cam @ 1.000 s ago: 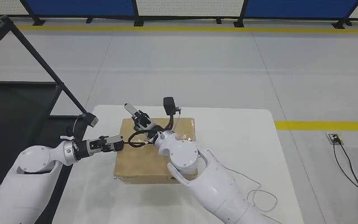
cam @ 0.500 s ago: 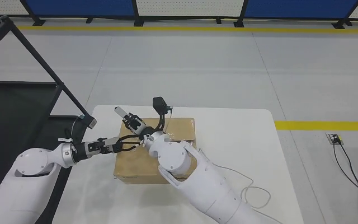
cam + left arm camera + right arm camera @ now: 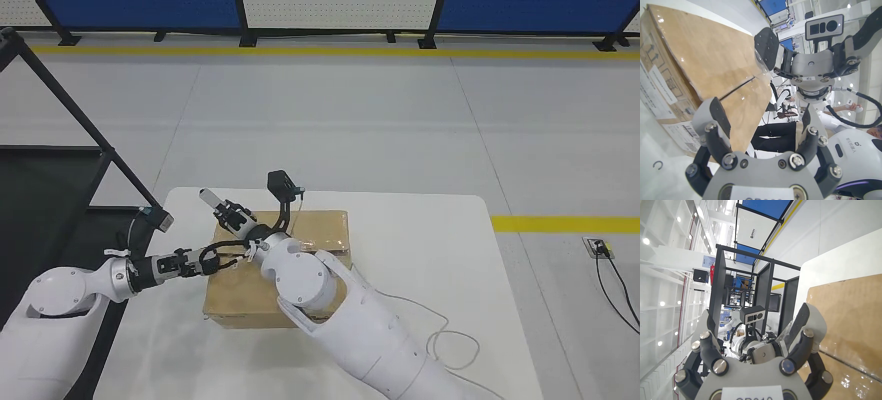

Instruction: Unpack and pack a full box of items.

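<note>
Lying shut and taped on white table [image 3: 430, 260], cardboard box [image 3: 235, 295], contents hidden

- Brown cardboard box [image 3: 702, 56] close up on the white tabletop [image 3: 651, 147], top flaps shut along a narrow seam [image 3: 738, 87] under glossy clear tape.
- White printed labels [image 3: 662, 85] and a barcode sticker [image 3: 689, 132] on its near side.
- Nearest, the left end effector [image 3: 762, 117], fingers spread wide, one dark pad [image 3: 720, 113] by the box's upper edge; contact unclear.
- Beyond the box's far edge, the right end effector [image 3: 815, 49], one black dotted pad [image 3: 768, 51] facing this way, a clear film strip [image 3: 761, 64] hanging from it toward the seam's end.
</note>
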You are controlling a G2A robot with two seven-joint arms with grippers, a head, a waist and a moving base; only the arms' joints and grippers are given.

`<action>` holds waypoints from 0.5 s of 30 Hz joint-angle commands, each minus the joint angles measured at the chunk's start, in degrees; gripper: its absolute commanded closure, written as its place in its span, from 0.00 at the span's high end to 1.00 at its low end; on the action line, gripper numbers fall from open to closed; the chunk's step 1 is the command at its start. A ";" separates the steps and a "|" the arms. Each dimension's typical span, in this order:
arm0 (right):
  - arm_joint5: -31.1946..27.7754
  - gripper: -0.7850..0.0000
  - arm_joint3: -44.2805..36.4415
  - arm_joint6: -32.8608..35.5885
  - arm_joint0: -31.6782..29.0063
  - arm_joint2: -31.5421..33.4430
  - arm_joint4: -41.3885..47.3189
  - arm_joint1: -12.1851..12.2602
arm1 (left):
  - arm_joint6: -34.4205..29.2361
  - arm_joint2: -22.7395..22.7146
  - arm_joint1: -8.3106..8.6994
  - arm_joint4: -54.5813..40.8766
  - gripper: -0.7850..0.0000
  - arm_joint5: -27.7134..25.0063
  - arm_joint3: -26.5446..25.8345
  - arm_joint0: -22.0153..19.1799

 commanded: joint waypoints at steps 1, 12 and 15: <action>0.00 1.00 0.00 0.00 0.00 0.00 0.00 0.00 | 0.00 0.00 0.00 0.00 1.00 0.00 0.00 0.00; -2.24 1.00 -4.59 2.08 -3.94 3.02 -1.94 0.79 | 2.12 -1.12 0.24 -0.06 1.00 -0.87 -2.98 2.64; -3.64 1.00 -6.01 2.39 -5.16 3.82 -2.13 0.79 | 2.73 -1.87 0.41 -0.14 1.00 -0.61 -3.73 3.49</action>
